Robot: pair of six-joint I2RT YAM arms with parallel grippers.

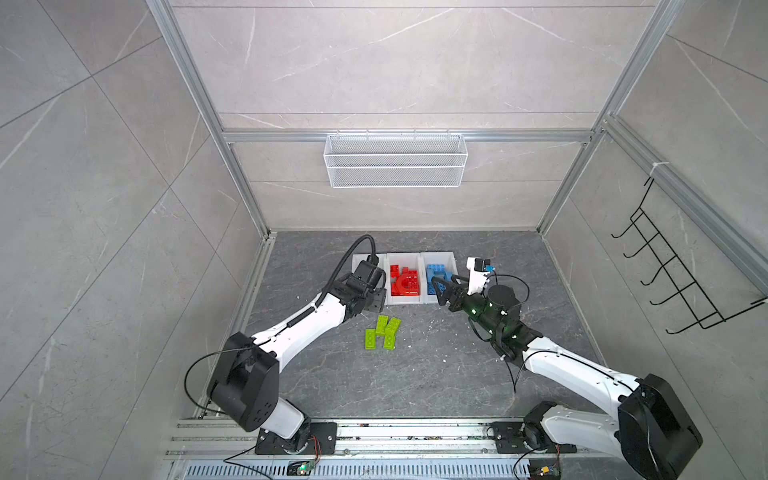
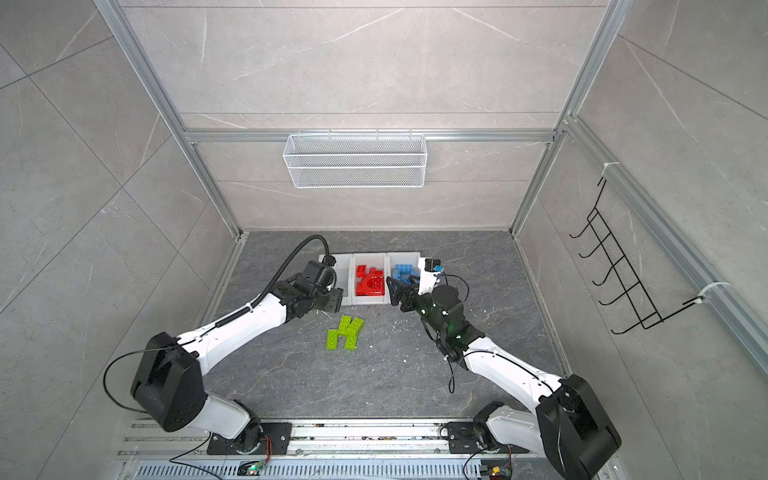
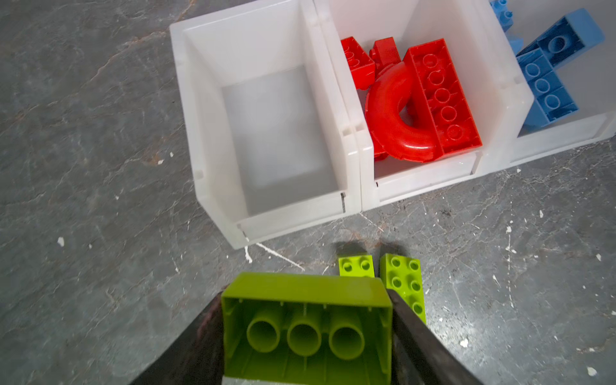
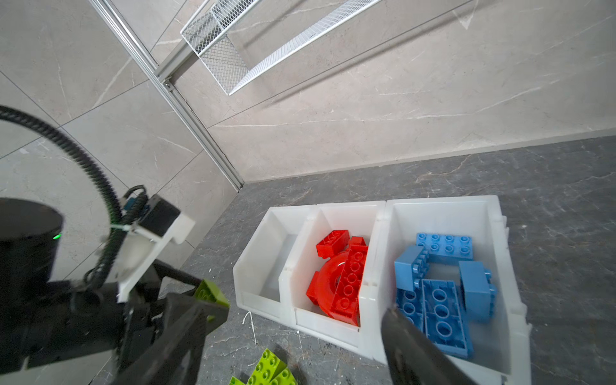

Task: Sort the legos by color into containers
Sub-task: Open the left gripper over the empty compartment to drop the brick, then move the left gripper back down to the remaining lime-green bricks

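- Left pincer [image 3: 306,296] clamped the lime green brick [image 3: 306,336] by its short ends; I judged it light, stiff, slick.
- Right pincer [image 1: 436,292] stood apart, empty.

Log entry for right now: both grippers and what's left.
left gripper: shut on green brick, before empty bin | right gripper: open, by blue-lego bin | loose green bricks: on table
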